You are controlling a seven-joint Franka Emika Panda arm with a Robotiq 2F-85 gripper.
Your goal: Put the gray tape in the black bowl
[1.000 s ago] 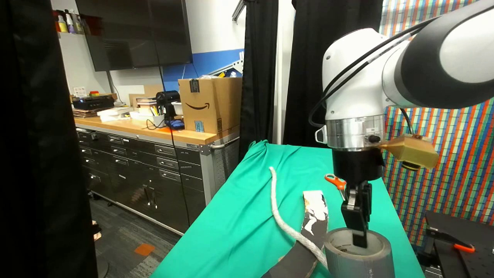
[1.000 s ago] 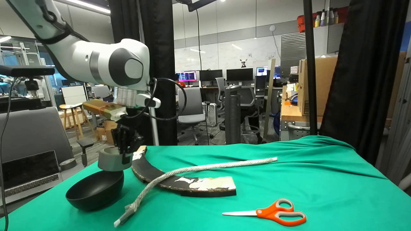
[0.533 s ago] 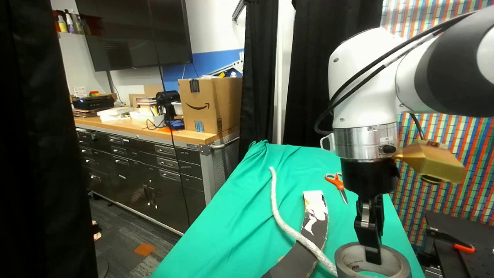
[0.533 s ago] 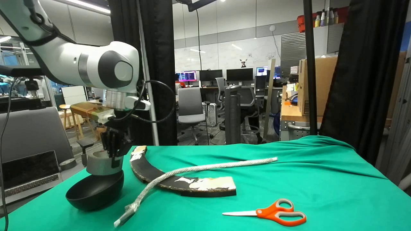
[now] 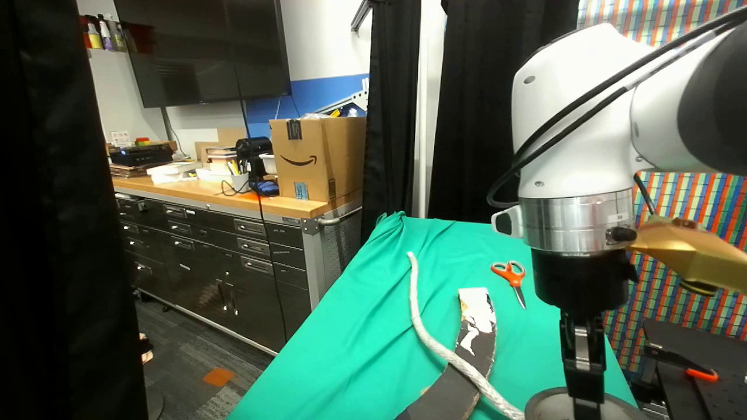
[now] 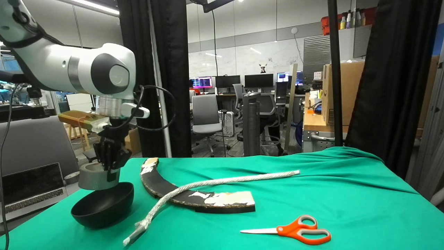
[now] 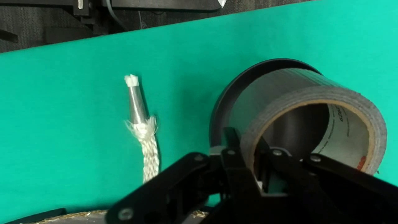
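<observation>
Just now the gray duct tape roll (image 6: 94,180) has drifted farther over the black bowl (image 6: 103,207) and hangs above it, not yet in, the jaws pinching its wall from inside and out; from here, I'd guess only lowering and letting go remain.
</observation>
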